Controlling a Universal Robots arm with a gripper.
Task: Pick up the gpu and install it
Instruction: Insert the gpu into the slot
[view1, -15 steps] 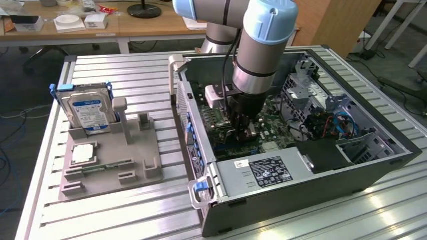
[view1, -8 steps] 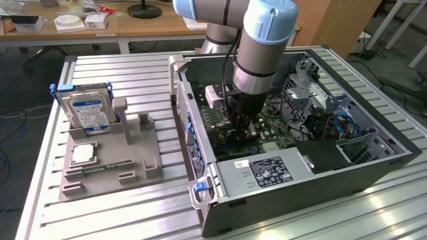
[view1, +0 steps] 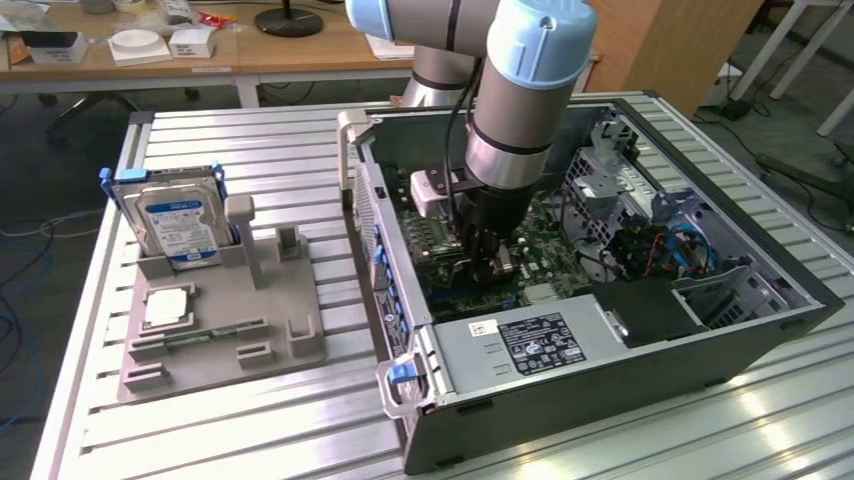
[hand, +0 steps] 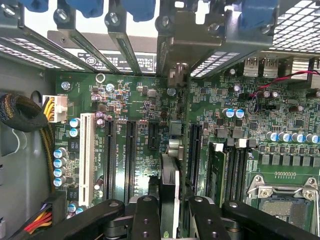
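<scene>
Arm reaching down into the open case (view1: 747, 300), gripper (view1: 483, 262) low over the motherboard (view1: 547, 262). In the wrist view, gripper (hand: 169, 212) pinching the gpu (hand: 169, 180) edge-on between its fingers (hand: 146, 215), card seen as a thin dark-and-pale strip running away from the camera toward the rear brackets (hand: 120, 45). Bracket end of the card lying up near the slot covers at the case back, roughly in line with the gap among the long black slots (hand: 131, 155). Seated in a slot or just above it: cannot tell.

Pick-up judged done: card off the grey fixture (view1: 220, 330), brought inside the case and held over the expansion slots. Fixture on the exterior view's left holding the hard drive (view1: 174, 225), a square chip (view1: 170, 307) and a memory stick (view1: 200, 340), well apart from the case. Install judged in progress, late stage: alignment over the slot apparently reached, full seating and release not shown.
</scene>
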